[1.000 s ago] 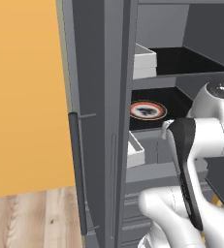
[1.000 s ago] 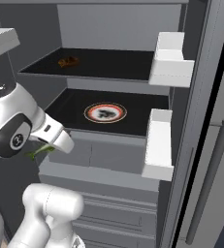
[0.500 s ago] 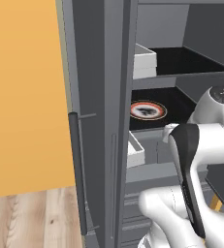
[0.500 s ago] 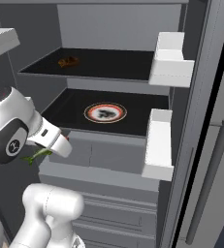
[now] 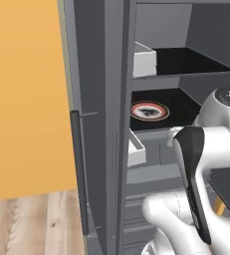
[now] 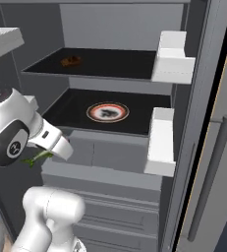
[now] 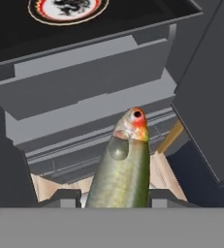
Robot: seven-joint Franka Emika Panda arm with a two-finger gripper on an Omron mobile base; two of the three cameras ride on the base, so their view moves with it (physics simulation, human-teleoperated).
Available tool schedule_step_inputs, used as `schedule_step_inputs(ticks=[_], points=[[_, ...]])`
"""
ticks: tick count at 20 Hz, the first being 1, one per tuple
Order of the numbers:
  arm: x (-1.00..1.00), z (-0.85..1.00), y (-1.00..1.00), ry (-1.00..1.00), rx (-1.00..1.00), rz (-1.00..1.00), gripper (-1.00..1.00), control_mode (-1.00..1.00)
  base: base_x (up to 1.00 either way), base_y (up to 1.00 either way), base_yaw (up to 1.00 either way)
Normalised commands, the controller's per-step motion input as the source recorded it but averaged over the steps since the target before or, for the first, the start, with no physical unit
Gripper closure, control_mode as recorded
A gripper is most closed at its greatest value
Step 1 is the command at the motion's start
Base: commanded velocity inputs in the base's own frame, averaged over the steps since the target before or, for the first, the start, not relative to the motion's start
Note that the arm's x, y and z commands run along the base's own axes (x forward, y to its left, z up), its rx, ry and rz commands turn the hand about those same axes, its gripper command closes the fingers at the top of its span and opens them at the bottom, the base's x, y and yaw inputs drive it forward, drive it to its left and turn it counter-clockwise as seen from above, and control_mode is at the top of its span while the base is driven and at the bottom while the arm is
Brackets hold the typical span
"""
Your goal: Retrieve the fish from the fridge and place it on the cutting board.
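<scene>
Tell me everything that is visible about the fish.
The fish is slim, olive green along the body with a pale silvery head, a red-orange patch around its eye and a smooth, slightly glossy skin. In the hand view it rises between the two fingertips of the gripper, which is shut on it, head pointing away from the hand. It is out of the fridge, held in the air before the lower drawers; its tail shows beside the gripper.
</scene>
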Motion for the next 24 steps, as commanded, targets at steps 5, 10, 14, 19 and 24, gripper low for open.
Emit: schedule_step_inputs(ticks=[5, 10, 14, 19, 24], points=[[0.00, 0.00, 0.00, 0.00, 0.00, 0.00, 1.00, 1.00, -0.58, 0.10, 0.00], [0.00, 0.00, 0.00, 0.00, 0.00, 0.00, 1.00, 1.00, -0.59, 0.16, 0.00], [0.00, 0.00, 0.00, 0.00, 0.00, 0.00, 1.00, 1.00, -0.56, 0.22, 0.00], [0.00, 0.00, 0.00, 0.00, 0.00, 0.00, 1.00, 1.00, -0.47, 0.32, 0.00], [0.00, 0.00, 0.00, 0.00, 0.00, 0.00, 1.00, 1.00, -0.32, 0.36, 0.06]])
